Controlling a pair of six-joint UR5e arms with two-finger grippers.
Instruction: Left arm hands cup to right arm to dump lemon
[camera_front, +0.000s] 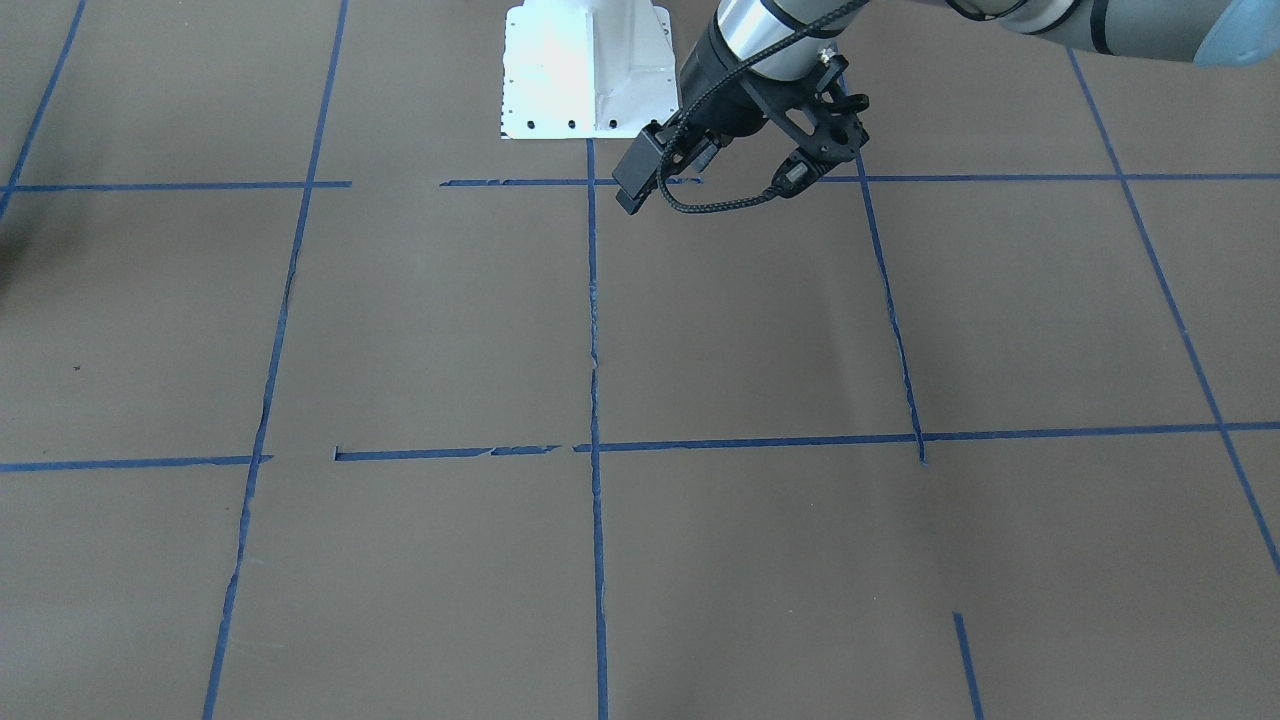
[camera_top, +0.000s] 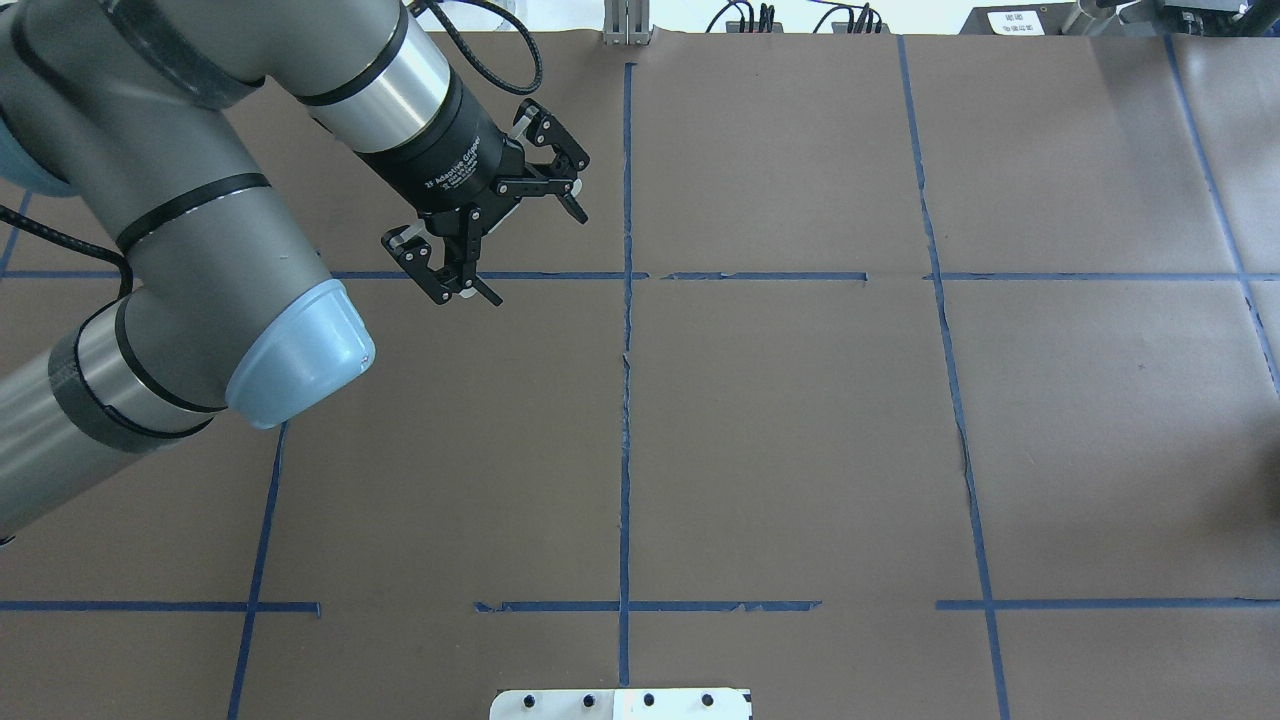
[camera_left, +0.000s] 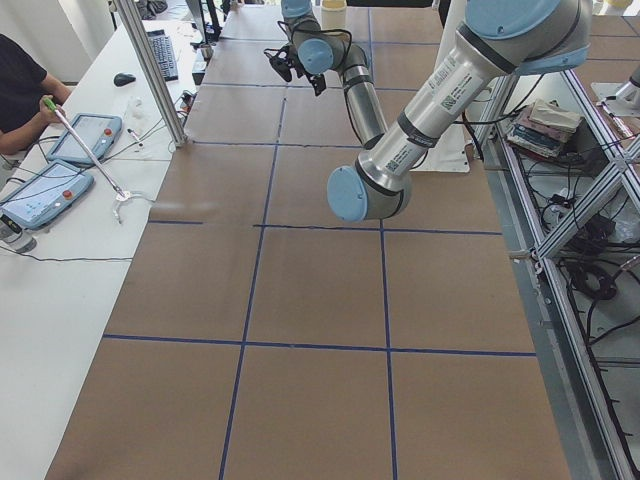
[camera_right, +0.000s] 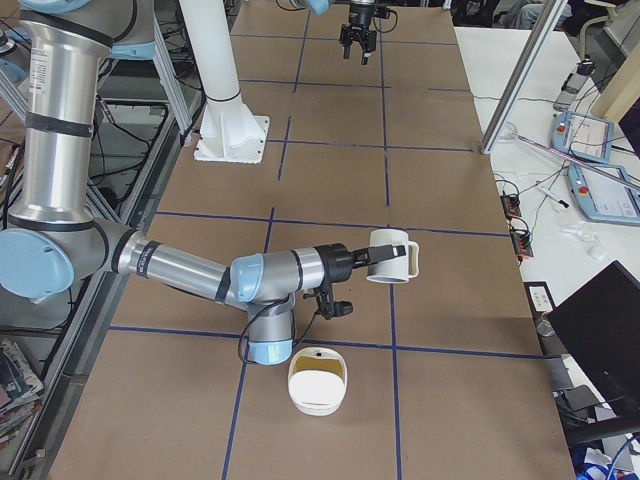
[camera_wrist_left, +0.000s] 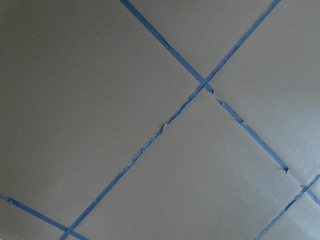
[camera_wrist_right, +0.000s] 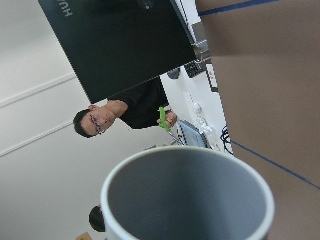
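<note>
1. The cup (camera_right: 392, 264) is a plain white mug with a squared loop handle. In the right-side view the handle is on its right side.
2. The right wrist view looks straight into the cup's mouth (camera_wrist_right: 187, 200). It shows a white rim and a smooth grey inside, and the part in view holds nothing.
3. The cup hangs clear of the table (camera_top: 800, 450), tipped off upright, at the tip of the right arm (camera_right: 190, 268). That arm reaches out low towards 3 o'clock in the right-side view.
4. The right gripper (camera_right: 362, 258) meets the cup at its 9 o'clock side. I cannot tell how its fingers stand.
5. A white bowl (camera_right: 293, 385) with a pale yellow inside sits on the table at 7 o'clock from the cup. It is near the cup but not touching it.
6. In the overhead view the left gripper (camera_top: 540, 260) hangs at 10 o'clock from the table's middle. Its fingers are spread wide apart with nothing between them. It is well apart from the cup.
7. The left arm (camera_top: 200, 240) comes in from 9 o'clock in that view.
8. Count:
   - one cup
   - one bowl
   - two arms
   - two grippers
   - two tablet-like pendants (camera_left: 85, 135) on the side desk
   - one white pedestal base (camera_right: 232, 140)
</note>
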